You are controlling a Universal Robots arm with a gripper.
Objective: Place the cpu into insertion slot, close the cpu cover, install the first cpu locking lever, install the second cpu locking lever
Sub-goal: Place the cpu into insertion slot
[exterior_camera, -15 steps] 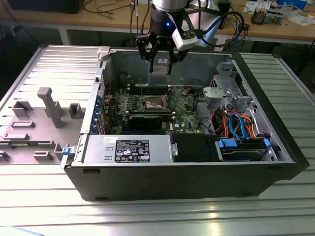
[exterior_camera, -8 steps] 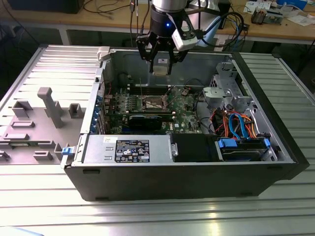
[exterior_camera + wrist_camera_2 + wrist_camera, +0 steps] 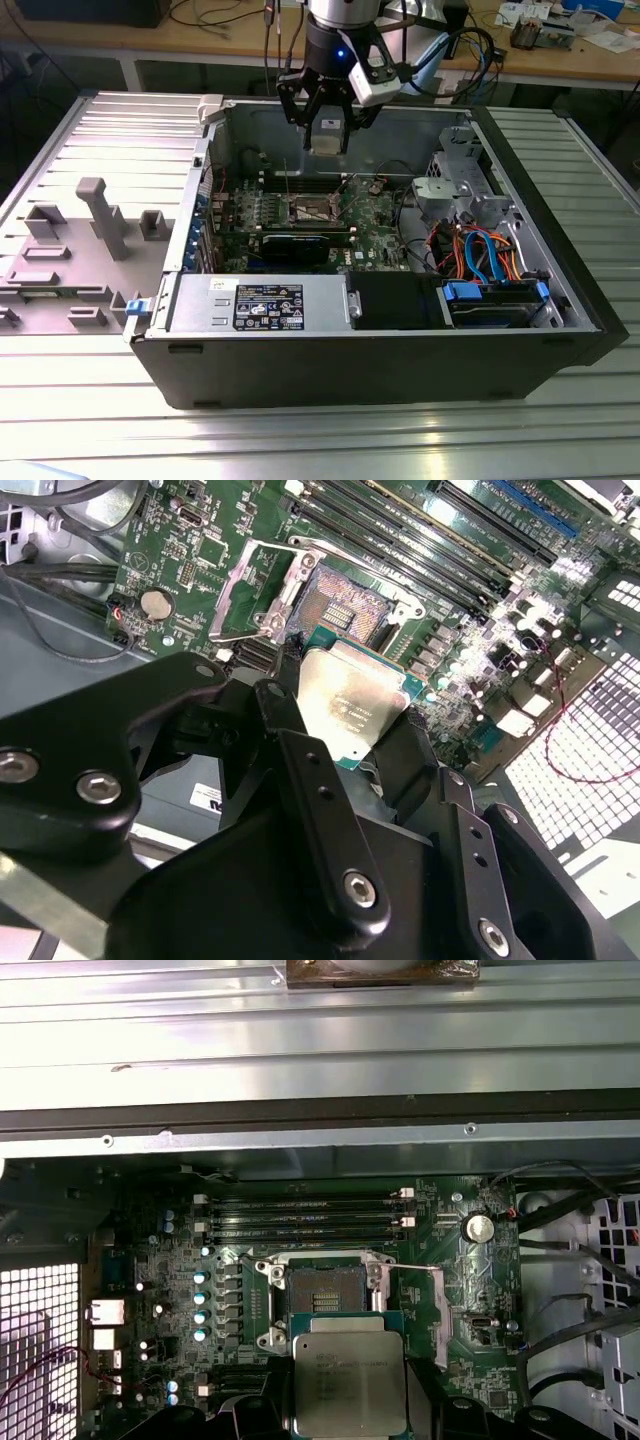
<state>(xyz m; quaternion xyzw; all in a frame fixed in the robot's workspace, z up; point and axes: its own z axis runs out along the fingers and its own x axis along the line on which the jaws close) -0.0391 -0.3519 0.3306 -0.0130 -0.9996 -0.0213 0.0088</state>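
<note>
Your black tool (image 3: 328, 140) is clamped on the small silvery-grey square cpu (image 3: 350, 1385), held above the empty, gold-contact insertion slot (image 3: 325, 1290). Nothing is seated, so all four steps are left.

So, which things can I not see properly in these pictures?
- Underside of the cpu: turned away in both wrist views.
- Part of the cpu: behind the gripper in the second wrist view.
- Part of the insertion slot: covered by the cpu in the first wrist view.
- The insertion slot's contacts in the exterior view: too small.
</note>
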